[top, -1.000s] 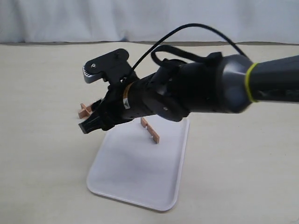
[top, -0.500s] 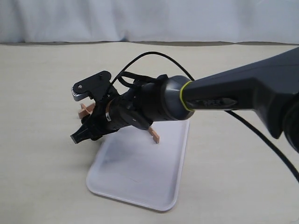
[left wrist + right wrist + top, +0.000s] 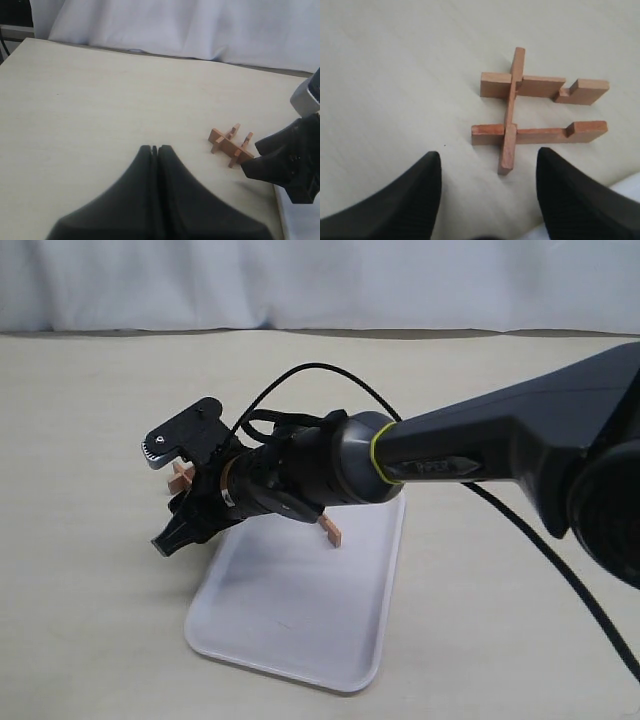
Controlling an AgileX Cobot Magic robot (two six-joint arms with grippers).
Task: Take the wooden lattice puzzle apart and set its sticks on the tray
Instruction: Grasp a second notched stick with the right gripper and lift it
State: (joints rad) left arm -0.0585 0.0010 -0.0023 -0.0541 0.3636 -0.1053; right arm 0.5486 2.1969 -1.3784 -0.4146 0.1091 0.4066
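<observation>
What is left of the wooden lattice puzzle (image 3: pixel 512 107) is three reddish-brown sticks, two parallel and one crossing them. It lies on the table just off the tray's far left corner. In the exterior view the puzzle (image 3: pixel 181 478) is mostly hidden behind my right gripper (image 3: pixel 172 525). That right gripper (image 3: pixel 489 157) hangs open just short of the crossing stick's end, touching nothing. One loose stick (image 3: pixel 328 526) rests on the white tray (image 3: pixel 300 630). My left gripper (image 3: pixel 154 148) is shut and empty, well away from the puzzle (image 3: pixel 231 145).
A white cloth backdrop runs along the table's far edge. The right arm's cable (image 3: pixel 300 375) loops above the wrist. The right gripper's fingers (image 3: pixel 285 165) show in the left wrist view beside the tray's corner (image 3: pixel 300 220).
My right gripper has moved left and down, away from the stick on the tray and close to the puzzle, and it stays open. The stick on the tray has not moved.
</observation>
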